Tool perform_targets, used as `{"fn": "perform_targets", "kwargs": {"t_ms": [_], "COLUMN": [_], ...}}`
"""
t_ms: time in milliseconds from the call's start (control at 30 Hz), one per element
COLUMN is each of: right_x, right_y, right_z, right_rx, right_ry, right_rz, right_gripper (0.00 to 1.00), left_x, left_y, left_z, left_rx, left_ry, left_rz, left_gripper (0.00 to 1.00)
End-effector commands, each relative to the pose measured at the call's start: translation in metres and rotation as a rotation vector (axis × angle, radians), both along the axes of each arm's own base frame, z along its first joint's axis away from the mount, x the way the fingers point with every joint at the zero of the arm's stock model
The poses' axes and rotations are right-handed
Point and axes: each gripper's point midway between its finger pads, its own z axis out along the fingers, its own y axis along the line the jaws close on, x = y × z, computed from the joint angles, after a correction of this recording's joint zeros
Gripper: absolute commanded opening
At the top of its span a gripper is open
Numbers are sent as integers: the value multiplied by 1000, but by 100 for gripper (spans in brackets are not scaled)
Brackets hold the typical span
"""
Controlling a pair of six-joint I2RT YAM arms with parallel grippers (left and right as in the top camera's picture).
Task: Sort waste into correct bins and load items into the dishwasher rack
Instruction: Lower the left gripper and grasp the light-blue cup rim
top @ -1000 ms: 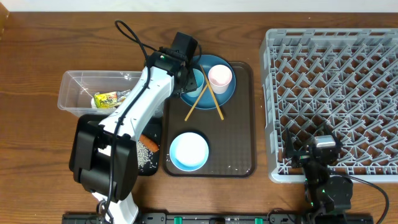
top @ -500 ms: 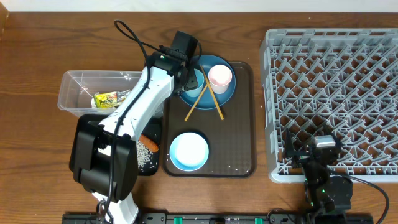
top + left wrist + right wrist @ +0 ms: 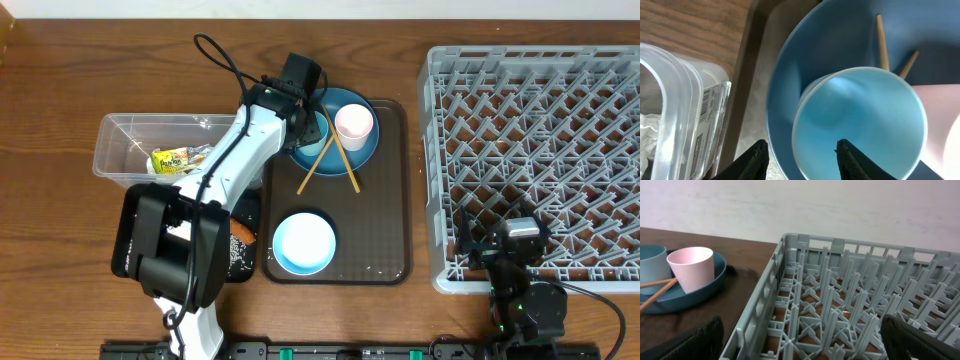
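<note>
My left gripper (image 3: pixel 802 160) (image 3: pixel 315 125) hangs open over the dark-blue plate (image 3: pixel 785 75). One finger is inside the small light-blue cup (image 3: pixel 865 115) and the other outside its left wall, with gaps on both sides. Next to it on the plate stand the pink cup (image 3: pixel 353 125) and two crossed wooden chopsticks (image 3: pixel 335 160). The pale-blue bowl (image 3: pixel 303 243) sits at the front of the brown tray (image 3: pixel 380 220). Above the front edge of the grey dishwasher rack (image 3: pixel 540 150), my right gripper (image 3: pixel 807 345) (image 3: pixel 510 245) is wide open and empty.
The clear box (image 3: pixel 120 140) at the left holds the yellow-green wrapper (image 3: pixel 172 160) and white tissue (image 3: pixel 205 152). The black tray (image 3: pixel 245 260) in front of it, partly under my left arm, holds the carrot (image 3: pixel 240 228) and rice (image 3: pixel 240 255).
The left arm's lower links and cable have shifted slightly to the right; its gripper stays over the light-blue cup. The right arm has not moved.
</note>
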Motion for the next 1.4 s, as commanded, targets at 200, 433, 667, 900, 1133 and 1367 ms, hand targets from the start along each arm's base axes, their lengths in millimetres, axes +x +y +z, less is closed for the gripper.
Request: {"fn": "perform_targets", "kwargs": {"t_ms": [200,433,667,900,1133,1367], "right_x": [0,0,0,0,0,0], "right_y": [1,1,1,1,1,1], "right_z": [-1,-1,-1,-1,-1,-1], "right_rx": [-13,-13,-13,-13,-13,-13], "right_ry": [0,0,0,0,0,0], "right_rz": [7,7,7,7,7,7], "right_gripper": [99,99,99,99,99,99], "left_x": [0,0,-1,-2,-5,1], "left_y": [1,1,1,1,3,2], "left_z": [-12,-12,-12,-14,-19,-17], "left_rx": [9,10,10,13,18,10], "left_ry": [19,20,22,28,40,18], "left_rz": [10,10,10,10,10,13], "left_gripper": [42,29,26,25,25,20]}}
